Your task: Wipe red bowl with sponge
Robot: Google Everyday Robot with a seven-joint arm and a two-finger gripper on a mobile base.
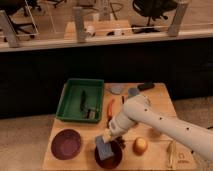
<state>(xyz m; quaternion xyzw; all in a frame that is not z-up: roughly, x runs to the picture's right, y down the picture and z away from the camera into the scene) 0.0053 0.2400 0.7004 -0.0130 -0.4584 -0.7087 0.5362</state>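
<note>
The red bowl (pixel 114 159) sits near the front edge of the wooden table, right of the purple dish. A blue-grey sponge (pixel 104 148) is held in my gripper over the bowl's left part. My gripper (pixel 105 140) hangs at the end of the white arm, directly over the sponge and gripping its top. The arm reaches in from the lower right and covers the bowl's upper right rim.
A purple dish (pixel 66 144) lies left of the bowl. A green tray (pixel 67 102) with utensils stands behind it. An orange round fruit (pixel 140 145) lies right of the bowl, a carrot (pixel 110 107) and grey items (pixel 116 89) farther back. Table edge (pixel 75 168) runs close in front.
</note>
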